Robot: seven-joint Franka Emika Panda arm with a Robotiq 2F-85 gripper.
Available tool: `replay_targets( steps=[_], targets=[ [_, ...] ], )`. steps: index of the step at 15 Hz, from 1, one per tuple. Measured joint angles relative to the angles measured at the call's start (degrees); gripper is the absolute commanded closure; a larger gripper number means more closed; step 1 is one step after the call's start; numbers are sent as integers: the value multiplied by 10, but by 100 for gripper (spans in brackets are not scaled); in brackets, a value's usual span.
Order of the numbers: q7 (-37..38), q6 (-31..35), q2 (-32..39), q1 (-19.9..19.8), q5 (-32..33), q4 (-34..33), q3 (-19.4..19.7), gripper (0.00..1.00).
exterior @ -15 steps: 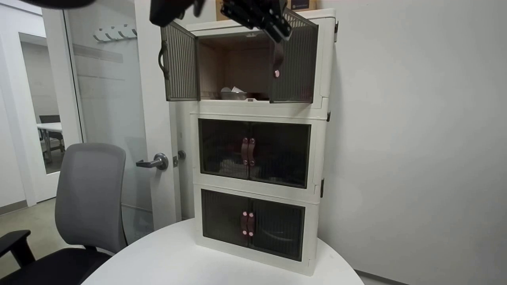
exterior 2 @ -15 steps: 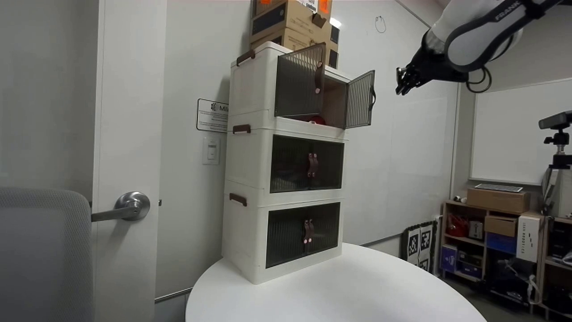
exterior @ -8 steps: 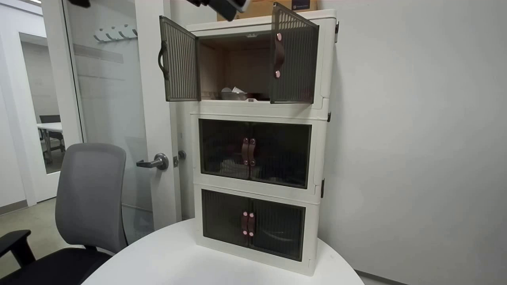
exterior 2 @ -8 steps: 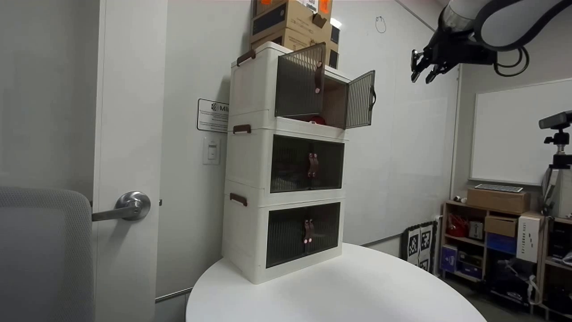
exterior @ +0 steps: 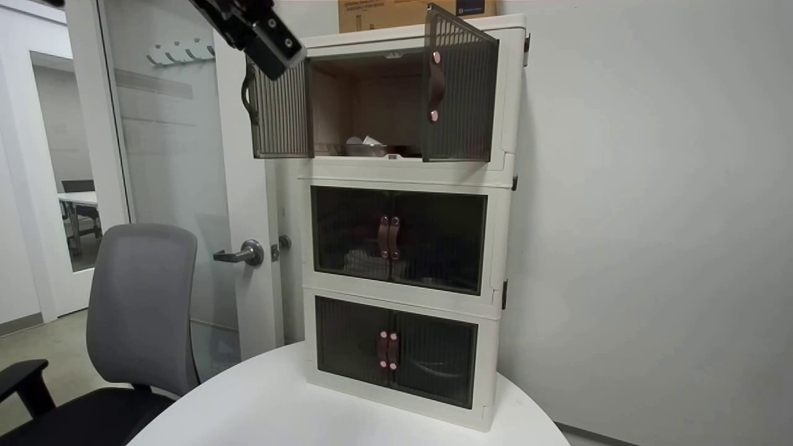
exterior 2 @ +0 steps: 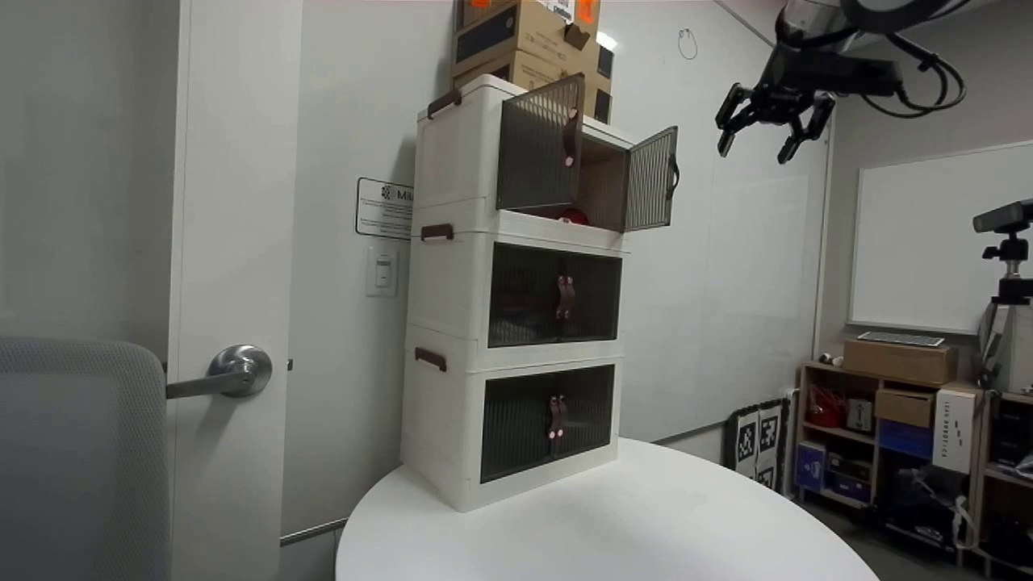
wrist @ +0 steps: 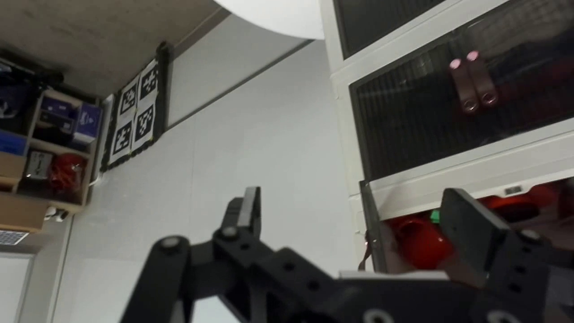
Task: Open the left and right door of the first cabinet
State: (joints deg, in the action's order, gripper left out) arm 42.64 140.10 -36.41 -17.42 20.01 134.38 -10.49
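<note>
The first cabinet (exterior: pixel 399 170) is the top tier of a cream tower. Its left door (exterior: pixel 282 118) and right door (exterior: pixel 464 99), both dark ribbed panels, are swung outward in both exterior views, baring the beige interior. My gripper (exterior 2: pixel 755 148) hangs in front of the tower. Its jaws are spread wide with nothing held. In an exterior view one of its fingers (exterior: pixel 276 52) covers the upper part of the left door. Through the gripper (wrist: pixel 358 215) in the wrist view, the right door's edge (wrist: pixel 374 224) and red items (wrist: pixel 421 242) inside show farther off.
Two lower tiers with closed doors (exterior 2: pixel 557 294) stand beneath, on a round white table (exterior 2: pixel 646 524). Cardboard boxes (exterior 2: pixel 524 48) are stacked on top. A bowl (exterior: pixel 365 150) sits inside the top tier. A grey chair (exterior: pixel 142 303) and a room door's lever (exterior: pixel 241 254) are beside the table.
My gripper has spread its jaws, turned, and moved from in front of the right door toward the left door in an exterior view. The left door has swung slightly wider.
</note>
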Motion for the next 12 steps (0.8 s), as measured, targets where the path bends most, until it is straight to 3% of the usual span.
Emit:
replay_targets(
  steps=[5,9,12],
  targets=[
    [-133,-124,71,79,-94,-113,40,0],
    [-234,-210,116,104,-96,-197,44,0],
    [-236,-211,120,107,-96,-199,44,0]
  ],
)
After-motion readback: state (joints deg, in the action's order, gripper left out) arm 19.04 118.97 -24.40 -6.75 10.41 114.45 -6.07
